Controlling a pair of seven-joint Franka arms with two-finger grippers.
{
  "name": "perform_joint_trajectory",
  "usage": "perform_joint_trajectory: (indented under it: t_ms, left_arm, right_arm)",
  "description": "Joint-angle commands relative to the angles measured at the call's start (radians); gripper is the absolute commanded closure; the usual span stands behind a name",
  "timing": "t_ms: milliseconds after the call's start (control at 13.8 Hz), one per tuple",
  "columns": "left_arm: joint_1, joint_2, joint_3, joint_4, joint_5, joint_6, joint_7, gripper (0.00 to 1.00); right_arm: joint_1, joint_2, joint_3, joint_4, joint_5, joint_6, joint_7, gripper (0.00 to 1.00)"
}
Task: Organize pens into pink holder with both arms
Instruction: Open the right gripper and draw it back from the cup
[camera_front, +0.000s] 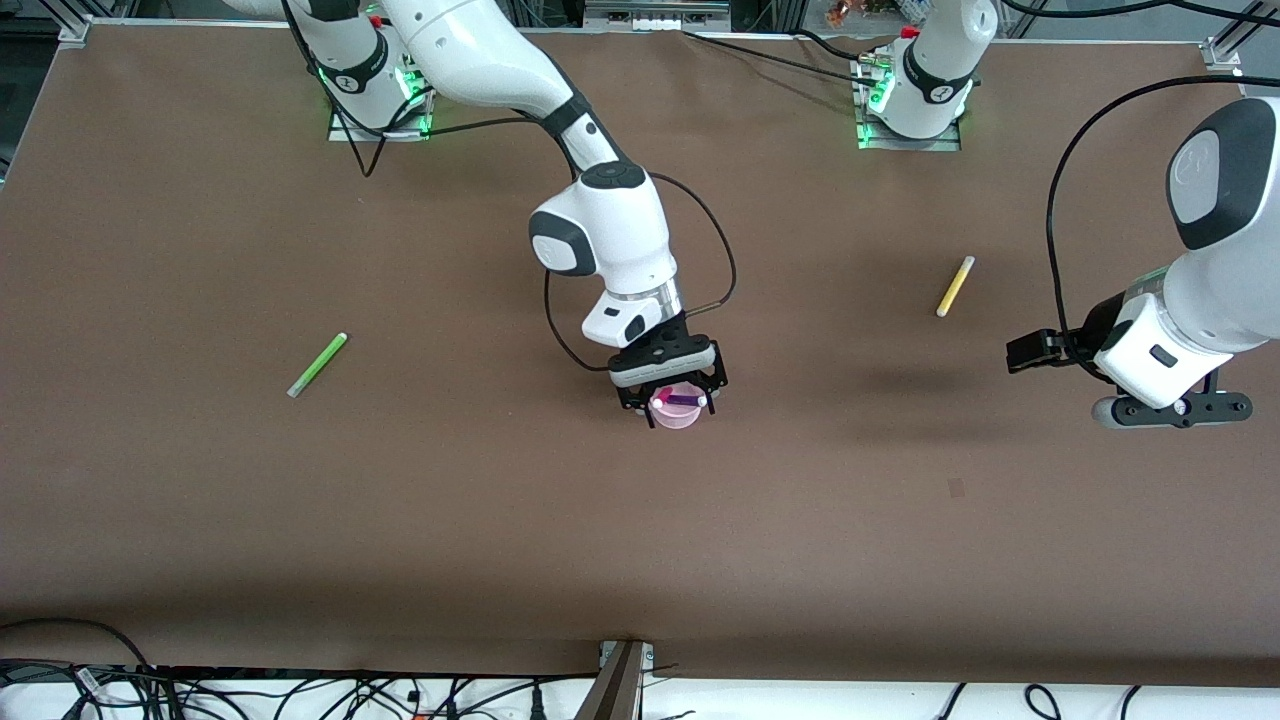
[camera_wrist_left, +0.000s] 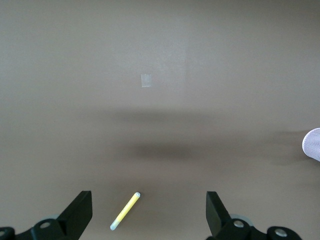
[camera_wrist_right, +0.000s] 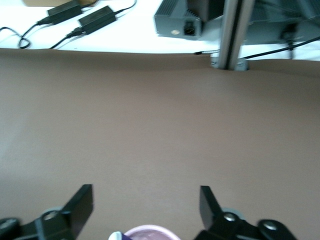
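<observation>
The pink holder (camera_front: 678, 415) stands mid-table. The dark purple pen (camera_front: 682, 399) lies across its mouth, one pale end at the rim. My right gripper (camera_front: 674, 398) hangs right over the holder, open, fingers either side of it and touching nothing. The right wrist view shows the holder's rim (camera_wrist_right: 148, 232) and the pen's pale end (camera_wrist_right: 115, 235) below the open right gripper (camera_wrist_right: 145, 193). The yellow pen (camera_front: 955, 286) lies toward the left arm's end. My left gripper (camera_front: 1028, 352) is open and empty above the table near it; the pen (camera_wrist_left: 125, 211) shows between its open fingers (camera_wrist_left: 149, 197). The green pen (camera_front: 318, 364) lies toward the right arm's end. I can make out the magenta pen at the holder's mouth.
A small pale patch (camera_front: 957, 487) marks the brown table, nearer the front camera than the left gripper; it also shows in the left wrist view (camera_wrist_left: 146, 80). Cables and a metal post (camera_front: 622, 680) line the table's front edge.
</observation>
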Motion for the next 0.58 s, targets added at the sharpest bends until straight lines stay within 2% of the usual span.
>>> perform_joint_trajectory:
  t_ms: [0, 144, 289, 433, 506]
  left_arm:
    - [0.009, -0.01, -0.002, -0.013, -0.015, 0.018, 0.024, 0.0]
    - [0.012, -0.01, -0.002, -0.013, -0.015, 0.018, 0.024, 0.0]
    - [0.012, -0.01, -0.002, -0.011, -0.015, 0.018, 0.024, 0.0]
    - [0.012, -0.01, -0.002, -0.01, -0.016, 0.018, 0.024, 0.0]
    - [0.012, -0.01, -0.002, -0.01, -0.016, 0.018, 0.024, 0.0]
  right_arm:
    - [-0.001, -0.094, -0.003, -0.028, -0.005, -0.151, 0.005, 0.0]
    - [-0.004, -0.154, -0.006, -0.054, 0.098, -0.247, 0.004, 0.0]
    - [-0.046, -0.229, -0.008, -0.067, 0.15, -0.391, -0.114, 0.0]
    - [-0.06, -0.295, -0.028, -0.065, 0.313, -0.542, -0.232, 0.0]
    - [-0.075, -0.33, -0.063, -0.067, 0.359, -0.623, -0.295, 0.0]
